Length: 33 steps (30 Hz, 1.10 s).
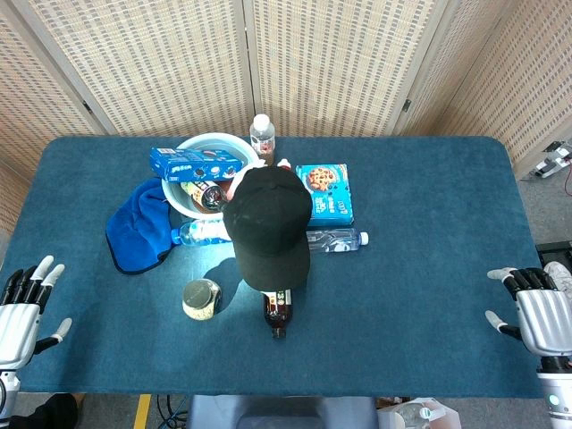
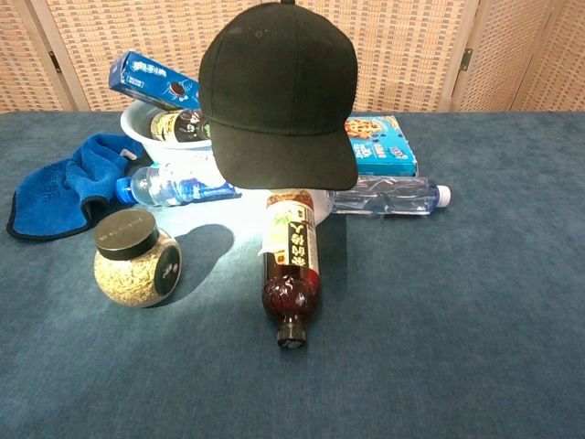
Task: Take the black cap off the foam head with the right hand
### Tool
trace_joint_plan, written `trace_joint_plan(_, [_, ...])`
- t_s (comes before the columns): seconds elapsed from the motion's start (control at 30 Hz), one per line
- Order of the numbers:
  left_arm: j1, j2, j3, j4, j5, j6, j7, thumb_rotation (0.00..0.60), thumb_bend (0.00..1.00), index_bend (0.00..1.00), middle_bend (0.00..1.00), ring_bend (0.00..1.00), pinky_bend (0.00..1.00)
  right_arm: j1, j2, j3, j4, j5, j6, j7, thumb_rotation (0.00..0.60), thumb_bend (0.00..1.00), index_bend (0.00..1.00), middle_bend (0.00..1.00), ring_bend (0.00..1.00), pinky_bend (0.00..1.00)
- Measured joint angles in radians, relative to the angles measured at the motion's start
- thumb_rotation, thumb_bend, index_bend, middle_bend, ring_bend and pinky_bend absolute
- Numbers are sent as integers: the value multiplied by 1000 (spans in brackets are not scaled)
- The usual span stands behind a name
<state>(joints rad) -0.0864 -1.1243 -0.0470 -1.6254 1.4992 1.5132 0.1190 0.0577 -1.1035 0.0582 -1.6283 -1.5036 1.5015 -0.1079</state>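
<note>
No step yet begun; task at its very start. Black cap (image 1: 268,228) seated on the foam head (image 1: 239,183), near the table's middle, brim toward the robot and overhanging a brown bottle (image 2: 292,265) lying on its side. Foam head almost wholly hidden beneath, only a pale pink sliver showing at the cap's rear left in the head view.

Right hand (image 1: 534,315) parked at the near right edge of the blue table (image 1: 429,295), well apart from the cap, fingers spread, holding nothing. Left hand (image 1: 25,304) likewise at the near left edge, fingers apart and empty. Neither hand visible in the chest view.

Around the head: a white bowl (image 1: 207,152) with a blue biscuit box (image 1: 198,163) laid across it, a blue cloth (image 1: 138,225) to the left, a cookie box (image 1: 324,192) and a clear water bottle (image 1: 335,239) to the right, a grain jar with black lid (image 2: 137,259) in front left.

Next move, by judgement: a long reach inward and leftward over the water bottle, then a grip on brim or crown and a lift upward, kept gentle lest the light head tip into the clutter.
</note>
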Motion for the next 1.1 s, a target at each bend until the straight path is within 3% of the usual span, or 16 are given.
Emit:
trace_joint_plan(0.57, [3, 9, 3, -26, -5, -5, 23, 600, 244, 49, 0, 0, 0, 32, 1, 0, 12, -61, -10, 29, 600, 142, 334, 337, 284, 246])
trace_joint_plan(0.87, [3, 14, 4, -36, -2, -4, 24, 600, 243, 49, 0, 0, 0, 123, -3, 16, -31, -131, -75, 25, 600, 141, 334, 337, 274, 246])
trace_joint_plan(1.1, [11, 21, 8, -44, 1, 4, 23, 600, 243, 49, 0, 0, 0, 220, -64, 52, -48, -179, -125, 11, 600, 141, 384, 337, 222, 246])
